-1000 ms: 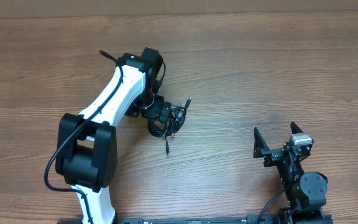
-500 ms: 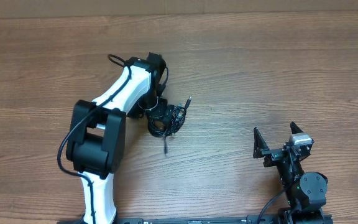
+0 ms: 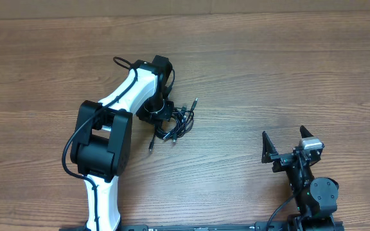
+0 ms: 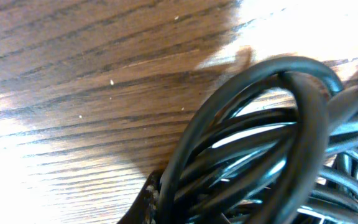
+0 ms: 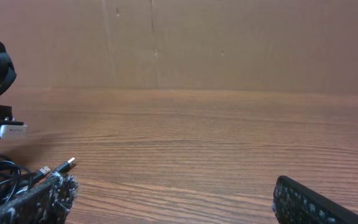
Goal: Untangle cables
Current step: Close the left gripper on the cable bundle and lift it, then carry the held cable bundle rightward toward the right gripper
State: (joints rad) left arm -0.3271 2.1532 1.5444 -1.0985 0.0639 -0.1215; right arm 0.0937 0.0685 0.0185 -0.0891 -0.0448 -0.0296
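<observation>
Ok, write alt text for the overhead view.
The left tool is down at a small tangle of black cables on a wooden table, its white arm stretched across. The right tool rests open near the front edge, apart from the cables.

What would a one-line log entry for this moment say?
left gripper: at cables, closed on them | right gripper: open, far from cables | cables: one tangled knot on table

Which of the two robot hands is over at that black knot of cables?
The left gripper: it is down at the cables, while the right gripper rests far apart, open, touching nothing.
</observation>
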